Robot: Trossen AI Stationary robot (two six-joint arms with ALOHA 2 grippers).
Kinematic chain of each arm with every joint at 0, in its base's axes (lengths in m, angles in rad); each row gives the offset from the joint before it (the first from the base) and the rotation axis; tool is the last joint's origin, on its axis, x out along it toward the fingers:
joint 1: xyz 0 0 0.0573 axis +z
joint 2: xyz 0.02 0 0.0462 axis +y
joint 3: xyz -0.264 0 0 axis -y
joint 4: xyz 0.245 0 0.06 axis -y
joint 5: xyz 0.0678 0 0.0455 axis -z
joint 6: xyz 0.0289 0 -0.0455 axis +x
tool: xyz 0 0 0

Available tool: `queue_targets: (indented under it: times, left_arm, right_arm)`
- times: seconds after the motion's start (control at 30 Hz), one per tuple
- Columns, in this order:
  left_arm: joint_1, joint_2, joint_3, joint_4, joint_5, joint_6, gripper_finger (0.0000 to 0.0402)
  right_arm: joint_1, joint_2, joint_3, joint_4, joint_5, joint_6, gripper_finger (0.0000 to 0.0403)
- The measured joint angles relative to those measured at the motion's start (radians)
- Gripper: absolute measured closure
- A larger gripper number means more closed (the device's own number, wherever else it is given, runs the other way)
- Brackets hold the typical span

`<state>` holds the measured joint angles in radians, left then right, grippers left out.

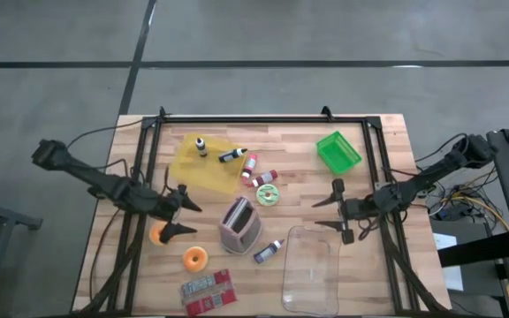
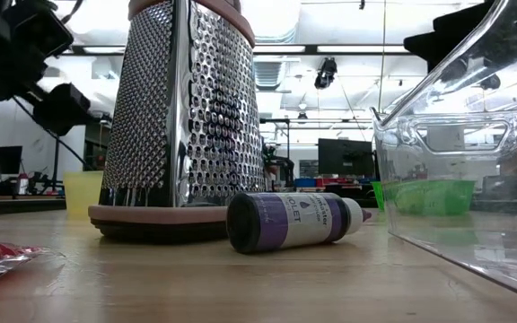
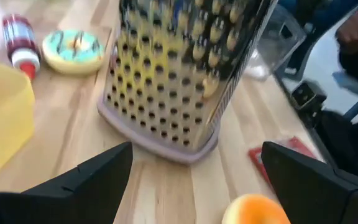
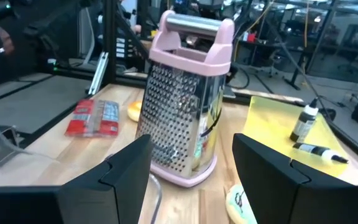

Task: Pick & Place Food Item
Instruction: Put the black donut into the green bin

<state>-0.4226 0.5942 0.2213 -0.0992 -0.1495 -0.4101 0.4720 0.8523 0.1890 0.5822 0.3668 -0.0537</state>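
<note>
The left arm reaches in from beyond the bench's left edge, slanting down toward the middle, and its left gripper (image 1: 180, 212) hangs over the left half of the bench with its two dark fingers (image 3: 79, 180) spread wide and nothing between them. The right arm comes in from beyond the right edge, angled the same way toward the centre, and its right gripper (image 1: 334, 212) sits over the right half of the bench, inside the right edge. Its fingers (image 4: 126, 168) also stand apart and hold nothing.
</note>
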Motion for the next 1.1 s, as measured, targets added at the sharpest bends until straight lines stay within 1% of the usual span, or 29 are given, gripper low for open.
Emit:
queue_targets:
  times: [0.13, 0.3, 0.57, 0.67, 0.87, 1.1]
  left_arm:
    - [-0.042, 0.068, 0.017, -0.007, -0.013, -0.071, 0.0042]
    - [-0.098, 0.17, 0.035, -0.018, 0.008, -0.207, 0.0042]
    - [-0.192, 0.362, 0.105, -0.019, 0.063, -0.402, 0.0042]
    - [-0.22, 0.437, 0.147, -0.053, 0.075, -0.457, 0.0042]
    - [-0.242, 0.575, 0.212, -0.081, 0.079, -0.525, 0.0042]
    - [-0.242, 0.702, 0.218, -0.082, 0.076, -0.592, 0.0042]
  right_arm:
    - [0.018, 0.0, 0.0, -0.005, 0.031, 0.002, 0.0182]
    - [0.038, -0.001, 0.0, -0.032, 0.08, 0.002, 0.0182]
    - [0.041, -0.001, 0.001, -0.032, 0.084, 0.001, 0.0182]
    - [0.041, -0.001, 0.001, -0.032, 0.085, 0.001, 0.0182]
    - [0.041, -0.001, 0.001, -0.031, 0.086, -0.002, 0.0182]
    - [0.041, -0.001, 0.002, -0.03, 0.086, -0.006, 0.0182]
